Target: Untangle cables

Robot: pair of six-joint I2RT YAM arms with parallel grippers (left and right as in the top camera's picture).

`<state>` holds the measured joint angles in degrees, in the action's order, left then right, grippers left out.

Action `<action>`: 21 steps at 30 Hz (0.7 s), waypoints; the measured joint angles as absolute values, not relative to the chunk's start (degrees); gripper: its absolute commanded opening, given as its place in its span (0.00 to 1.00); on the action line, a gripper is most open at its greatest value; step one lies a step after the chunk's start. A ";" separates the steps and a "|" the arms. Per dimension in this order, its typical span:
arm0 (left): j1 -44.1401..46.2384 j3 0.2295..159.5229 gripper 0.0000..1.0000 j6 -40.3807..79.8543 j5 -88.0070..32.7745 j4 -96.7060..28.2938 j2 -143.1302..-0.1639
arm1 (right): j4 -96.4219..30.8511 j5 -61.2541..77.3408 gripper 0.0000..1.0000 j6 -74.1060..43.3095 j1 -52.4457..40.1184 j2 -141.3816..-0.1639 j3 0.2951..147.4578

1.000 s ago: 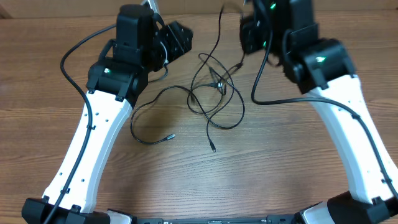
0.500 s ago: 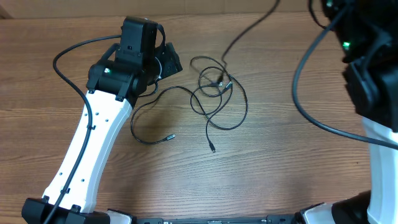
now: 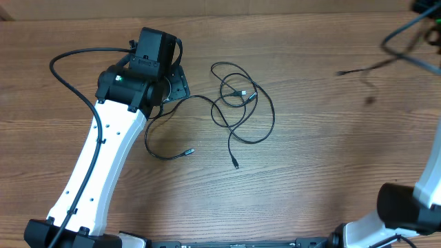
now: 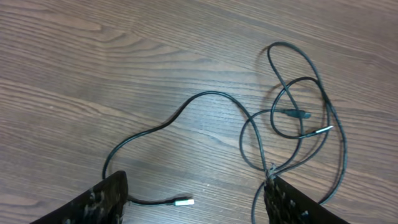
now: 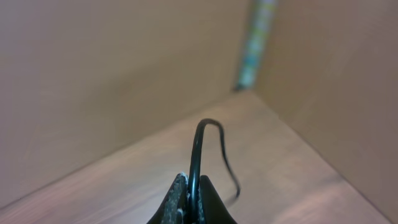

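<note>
We see the tangled cables (image 3: 242,94) lying on the wooden table (image 3: 324,179), a little above the middle of the overhead frame. They form several thin black loops crossing one another, with two loose ends trailing toward the lower middle. One long strand runs left from the knot and curls down to a silvery plug (image 4: 183,201) near the bottom of the left wrist view. The left gripper (image 4: 196,186) hangs just left of the tangle, jaws spread wide and holding nothing. A strand runs up to the finger at that view's lower right; we cannot tell whether they touch. The right gripper (image 5: 193,183), at the bottom of its own wrist view, is clenched on a single cable (image 5: 200,130) that arches up from the pads and drops away to the right. In the overhead's upper right, a thin dark streak (image 3: 362,67) is too blurred to identify.
</note>
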<state>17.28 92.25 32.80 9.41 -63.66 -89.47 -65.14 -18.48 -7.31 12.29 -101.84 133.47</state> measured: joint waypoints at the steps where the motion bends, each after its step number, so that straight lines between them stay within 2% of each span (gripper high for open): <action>1: 17.28 92.25 0.69 32.80 9.58 -63.83 -89.47 | -65.12 -18.68 0.04 -7.49 14.44 -102.63 133.38; 7: 17.28 92.25 0.69 32.77 10.13 -64.55 -89.47 | -64.36 -18.94 0.04 -10.20 23.66 -105.23 133.36; 8: 17.28 92.25 0.68 32.77 10.15 -64.58 -89.47 | -64.12 -18.98 0.10 -10.98 25.39 -105.60 133.36; 9: 17.28 92.25 0.69 32.75 10.15 -64.62 -89.47 | -64.16 -18.87 0.21 -11.94 26.61 -105.89 133.36; 10: 17.28 92.25 0.68 32.75 10.15 -64.75 -89.47 | -64.29 -18.37 0.42 -13.28 28.23 -106.32 133.36; 11: 17.28 92.25 0.69 32.75 10.15 -64.77 -89.47 | -64.36 -17.85 0.55 -13.91 29.17 -106.54 133.36; 13: 17.28 92.25 0.69 32.71 10.13 -64.75 -89.47 | -64.79 -15.09 0.70 -15.49 31.48 -107.28 133.19; 15: 17.28 92.25 0.69 32.62 10.13 -64.73 -89.47 | -65.17 -10.22 0.75 -16.45 33.34 -108.01 132.73; 21: 17.28 92.25 0.70 32.60 10.13 -64.77 -89.47 | -66.39 5.19 0.77 -16.93 32.84 -108.66 132.51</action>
<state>17.28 92.25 32.60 10.13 -64.77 -89.47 -66.39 5.19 -16.93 32.84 -108.66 132.51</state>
